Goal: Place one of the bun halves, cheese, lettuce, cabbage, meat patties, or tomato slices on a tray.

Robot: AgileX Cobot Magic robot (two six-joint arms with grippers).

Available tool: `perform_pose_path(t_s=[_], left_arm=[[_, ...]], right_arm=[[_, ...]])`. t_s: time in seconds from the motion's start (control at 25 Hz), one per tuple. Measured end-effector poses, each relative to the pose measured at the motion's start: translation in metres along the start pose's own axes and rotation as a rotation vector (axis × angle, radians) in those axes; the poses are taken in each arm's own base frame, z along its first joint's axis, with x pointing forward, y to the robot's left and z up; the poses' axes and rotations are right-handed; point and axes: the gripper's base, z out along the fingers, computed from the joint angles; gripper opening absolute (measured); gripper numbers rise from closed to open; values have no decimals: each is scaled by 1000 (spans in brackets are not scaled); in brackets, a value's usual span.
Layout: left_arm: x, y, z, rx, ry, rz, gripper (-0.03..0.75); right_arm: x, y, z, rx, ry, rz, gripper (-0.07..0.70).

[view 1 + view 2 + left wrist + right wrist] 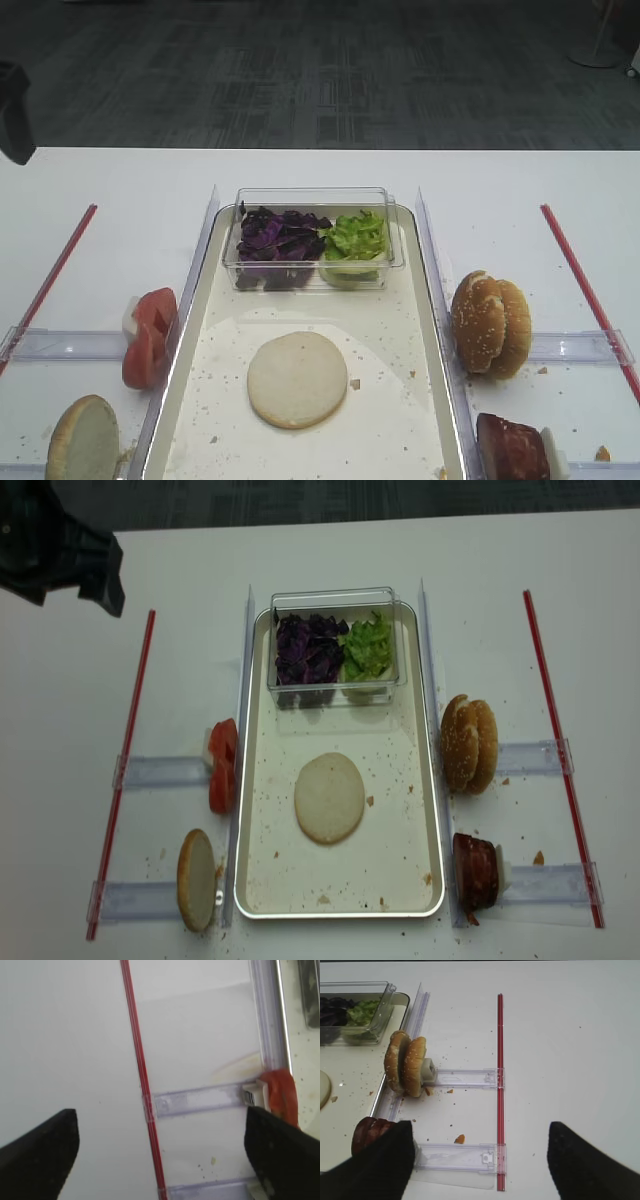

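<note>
Bun half [297, 379], pale cream and round, flat on tray [420, 400] floor in exterior high view, below box [312, 238] of purple cabbage [275, 238] and green lettuce [356, 236]. Right wrist: right end effector [480, 1157] spread open above table [570, 1035], beside seeded buns [406, 1064] and patties [370, 1132]. Left wrist: left end effector [162, 1155] wide open, tomato slices [280, 1095] just beside one finger.

A plain bun half [297, 379] lies cut face up on the tray [425, 330], below the clear box [313, 238].
</note>
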Motion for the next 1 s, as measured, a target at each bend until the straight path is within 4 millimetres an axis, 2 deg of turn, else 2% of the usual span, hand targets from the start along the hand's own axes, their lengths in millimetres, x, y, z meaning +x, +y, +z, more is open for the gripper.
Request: perform_pose_path(t_s=[0.6,1.0], left_arm=[[125,-13,-28,-1,-8,-31,615],[214,-25,-38,9,-137,-60,615]], right_arm=[[0,0,0,0,0,0,571],[0,0,0,0,0,0,571]])
